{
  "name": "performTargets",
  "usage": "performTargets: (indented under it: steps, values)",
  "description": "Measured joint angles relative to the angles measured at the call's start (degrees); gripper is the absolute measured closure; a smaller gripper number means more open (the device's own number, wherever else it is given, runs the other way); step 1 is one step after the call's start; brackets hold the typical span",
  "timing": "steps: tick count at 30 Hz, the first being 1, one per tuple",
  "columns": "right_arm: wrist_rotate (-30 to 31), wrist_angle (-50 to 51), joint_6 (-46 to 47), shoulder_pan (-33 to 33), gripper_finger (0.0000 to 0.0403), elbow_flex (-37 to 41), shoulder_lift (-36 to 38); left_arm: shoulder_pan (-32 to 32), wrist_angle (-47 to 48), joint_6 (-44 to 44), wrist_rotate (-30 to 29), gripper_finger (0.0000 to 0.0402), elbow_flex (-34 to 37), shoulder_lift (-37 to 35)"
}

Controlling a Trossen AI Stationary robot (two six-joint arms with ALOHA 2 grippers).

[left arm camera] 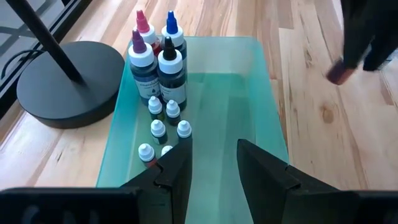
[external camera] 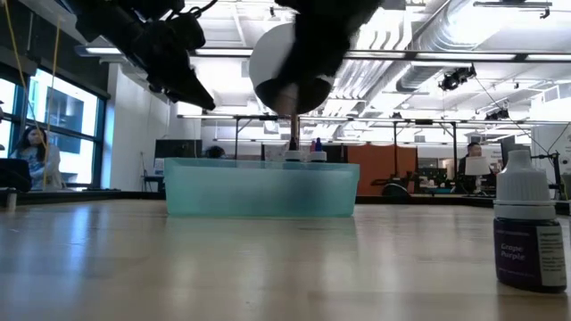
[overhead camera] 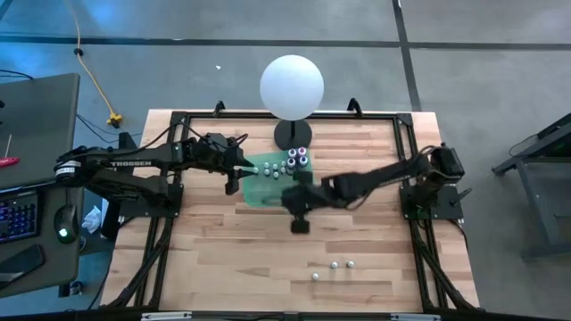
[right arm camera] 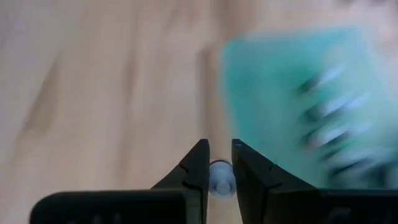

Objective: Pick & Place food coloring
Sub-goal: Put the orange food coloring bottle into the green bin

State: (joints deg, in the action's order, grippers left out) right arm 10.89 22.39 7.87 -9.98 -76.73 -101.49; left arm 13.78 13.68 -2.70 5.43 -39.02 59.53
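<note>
A: From above, what do you see?
B: A green tray [overhead camera: 260, 189] mid-table, just in front of the lamp base [overhead camera: 293, 135]. Bottles [overhead camera: 294, 160] stand in its far part. The left gripper [overhead camera: 239, 169] hangs at the tray's left edge. The right gripper [overhead camera: 299, 214] is at the tray's near right corner. Three loose bottles [overhead camera: 333, 267] lie well apart from it, toward the front.

A: And level with the table?
B: The tray [external camera: 261, 189] is straight ahead, bottle tips showing above its rim. One purple-labelled bottle [external camera: 530, 232] stands close to the camera at the right.

A: Left wrist?
B: Its fingers [left arm camera: 180, 165] stand moderately apart, holding nothing, over the tray [left arm camera: 249, 93]. Four big bottles [left arm camera: 158, 59] and several tiny ones [left arm camera: 163, 121] are clustered along one side.

A: Right wrist?
B: The fingers [right arm camera: 198, 168] are narrow, pinched on a tiny white-topped bottle [right arm camera: 221, 180]. The tray [right arm camera: 292, 99] lies blurred beyond.
</note>
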Motion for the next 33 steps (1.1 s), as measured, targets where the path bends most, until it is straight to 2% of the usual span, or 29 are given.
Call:
performTargets:
  steps: [3,8,11,16,20,25,33]
  values:
    - [2.9,-2.5,-3.6,3.7,0.0360,-2.7,0.0,0.0,-0.2,0.3,0.0,0.0278,0.0,0.0]
    - [2.6,-7.8,-5.2,9.1,0.0356,-2.9,-2.7,0.0,0.0,0.4,-1.7,0.0278,0.0,0.0]
    - [2.0,-9.6,-5.4,10.5,0.0358,-2.8,-5.9,0.0,0.3,0.4,-5.5,0.0278,0.0,0.0]
    - [-1.7,-14.5,-5.2,11.6,0.0357,-2.8,-10.9,0.1,1.1,0.1,-15.8,0.0278,0.0,0.0]
    - [-3.3,-18.1,-5.3,12.3,0.0357,-3.0,-13.2,0.1,3.4,0.0,-19.6,0.0278,0.0,0.0]
    - [-5.3,-13.5,-4.9,13.2,0.0357,-7.9,-17.1,0.1,4.6,0.0,-20.0,0.0278,0.0,0.0]
    - [-4.3,-0.1,-6.8,14.9,0.0357,-21.7,-25.3,0.1,4.8,0.0,-20.0,0.0278,0.0,0.0]
